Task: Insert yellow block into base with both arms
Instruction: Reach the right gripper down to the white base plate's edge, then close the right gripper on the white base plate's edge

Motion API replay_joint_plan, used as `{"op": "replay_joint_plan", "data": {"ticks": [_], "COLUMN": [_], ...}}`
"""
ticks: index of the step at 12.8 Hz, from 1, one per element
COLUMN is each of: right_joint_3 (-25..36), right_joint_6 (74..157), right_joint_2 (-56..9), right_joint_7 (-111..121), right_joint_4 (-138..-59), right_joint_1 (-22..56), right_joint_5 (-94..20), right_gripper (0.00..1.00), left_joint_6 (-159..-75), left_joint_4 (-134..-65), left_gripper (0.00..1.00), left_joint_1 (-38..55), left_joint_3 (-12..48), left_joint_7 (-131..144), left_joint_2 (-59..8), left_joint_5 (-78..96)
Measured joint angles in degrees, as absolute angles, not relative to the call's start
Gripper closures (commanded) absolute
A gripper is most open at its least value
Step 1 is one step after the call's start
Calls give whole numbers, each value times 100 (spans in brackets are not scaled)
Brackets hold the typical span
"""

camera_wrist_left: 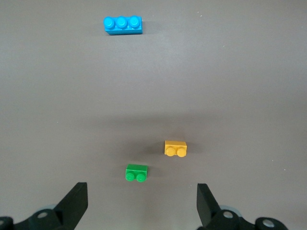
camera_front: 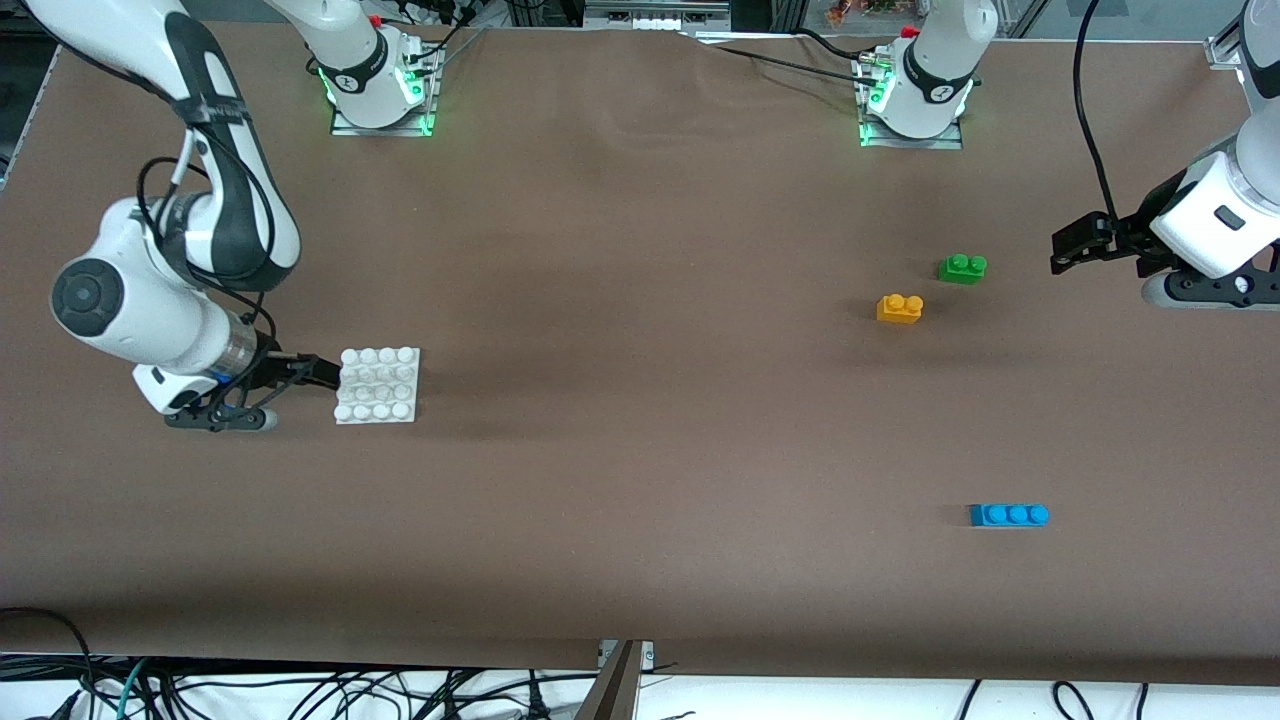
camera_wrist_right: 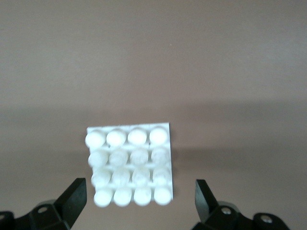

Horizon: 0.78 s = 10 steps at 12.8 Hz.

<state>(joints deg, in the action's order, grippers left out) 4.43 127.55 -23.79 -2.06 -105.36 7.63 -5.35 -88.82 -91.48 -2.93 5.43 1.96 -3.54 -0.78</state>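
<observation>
— Yellow block (camera_front: 899, 309): where does it sit from your grippers?

— It lies on the brown table (camera_front: 640, 450), out ahead of my left gripper (camera_front: 1062, 247), toward the middle of the table and well apart from the fingertips. In my left wrist view the block (camera_wrist_left: 175, 148) rests flat, studs showing, clear of both fingers (camera_wrist_left: 74, 203). A green brick (camera_front: 962, 268) lies near it, closer to my left gripper, the two not touching. A blue brick (camera_front: 1009, 515) lies well apart from both, nearer the front camera.

— And the left gripper itself?

— Spread wide, with nothing between the fingers. It hangs high at my left arm's end of the table.

— The base?

— The white base (camera_front: 378, 385) sits flat at my right arm's end of the table, well apart from the block. My right gripper (camera_front: 325, 377) hangs above it, near its edge, fingertips not touching it. In my right wrist view the base (camera_wrist_right: 129, 165) lies just ahead of my spread fingers (camera_wrist_right: 73, 200), not between them.

— Is the right one holding anything?

— No, it is wide apart and has hold of nothing.
</observation>
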Motion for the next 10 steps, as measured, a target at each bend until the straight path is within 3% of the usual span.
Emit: {"op": "replay_joint_plan", "data": {"ticks": [5,10], "right_joint_3": [441,440], "right_joint_6": [13439,13460], "right_joint_2": [-3038,-3125], "right_joint_7": [-205,-205], "right_joint_4": [-10542,-10591], "right_joint_1": [763,762], "right_joint_5": [-826,-947], "right_gripper": [1,4], "left_joint_6": [-8882,-8882], "left_joint_4": [-9148,-9148], "left_gripper": [0,0], "left_joint_1": [-293,-293], "left_joint_3": [543,543], "left_joint_7": [196,196], "left_joint_2": [-354,-354], "left_joint_5": [-78,-78]}}
